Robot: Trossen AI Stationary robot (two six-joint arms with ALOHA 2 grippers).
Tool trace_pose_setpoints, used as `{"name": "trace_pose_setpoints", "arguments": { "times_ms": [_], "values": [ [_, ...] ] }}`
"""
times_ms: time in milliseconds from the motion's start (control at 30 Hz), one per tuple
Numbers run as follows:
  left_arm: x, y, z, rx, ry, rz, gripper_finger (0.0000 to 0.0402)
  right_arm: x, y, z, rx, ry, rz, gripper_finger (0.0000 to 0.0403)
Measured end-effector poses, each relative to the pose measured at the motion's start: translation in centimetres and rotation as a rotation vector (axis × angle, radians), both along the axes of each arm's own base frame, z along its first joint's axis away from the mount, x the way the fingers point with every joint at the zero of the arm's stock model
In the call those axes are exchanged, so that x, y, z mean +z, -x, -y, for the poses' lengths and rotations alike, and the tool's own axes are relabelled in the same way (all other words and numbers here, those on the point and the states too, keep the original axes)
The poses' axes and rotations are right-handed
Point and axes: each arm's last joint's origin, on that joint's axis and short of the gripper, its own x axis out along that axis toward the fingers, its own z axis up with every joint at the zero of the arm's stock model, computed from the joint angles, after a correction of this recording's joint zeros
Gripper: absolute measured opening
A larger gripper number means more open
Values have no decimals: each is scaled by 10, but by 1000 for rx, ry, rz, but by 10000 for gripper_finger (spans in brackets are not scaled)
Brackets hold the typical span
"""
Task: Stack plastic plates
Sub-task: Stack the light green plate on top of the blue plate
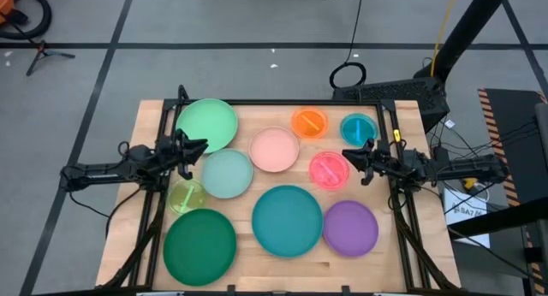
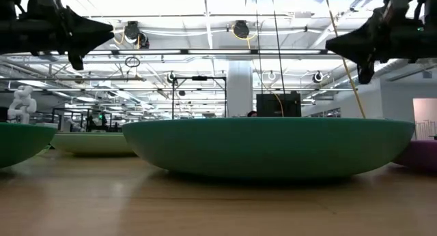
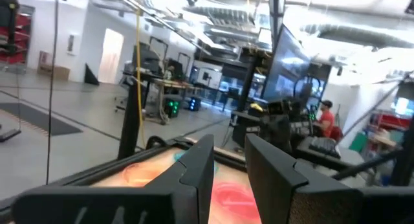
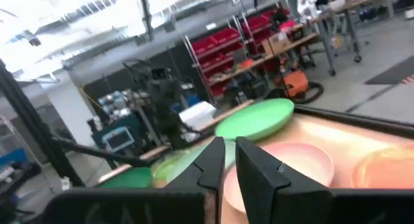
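Below the left gripper (image 1: 199, 148), fingers slightly apart and holding nothing, the mint plate (image 1: 227, 173) lies flat on the tabletop (image 1: 402, 245). Round, it has no long axis. The right gripper (image 1: 349, 156), fingers nearly together and empty, hangs beside the magenta plate (image 1: 329, 170).

L arm reaches in level from table's left edge, wrist fwd, left gripper (image 1: 202, 148) aimed toward table centre. Fingers (image 3: 194, 169) apart by a narrow gap in wrist view, nothing between them. R arm mirrors it from right edge, stretched level, right gripper (image 1: 347, 156) aimed inward. Its fingers (image 4: 259, 169) nearly together, thin slit only, nothing held. In low view both grippers hang high in the air, tips facing each other, well apart: left gripper (image 2: 109, 33), right gripper (image 2: 330, 43).
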Motion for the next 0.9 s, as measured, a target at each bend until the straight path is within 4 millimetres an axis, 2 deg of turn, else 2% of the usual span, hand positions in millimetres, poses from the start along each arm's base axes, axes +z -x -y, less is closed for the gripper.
{"name": "trace_pose_setpoints", "arguments": {
  "times_ms": [67,267,433,600,900],
  "values": [
    [1,0,0,1,-2,13,94,-6,-5,0,-15,5,-75,34],
    [3,1,0,27,-71,5,94,14,-22,3,-139,28,-153,34],
    [9,4,-3,110,-125,44,94,35,-42,3,-175,47,-196,34],
    [23,7,-6,158,-171,17,94,50,-70,8,-215,57,-260,34],
    [63,22,-7,234,-322,-184,94,74,-134,28,-291,72,-372,34]
  ]
}}
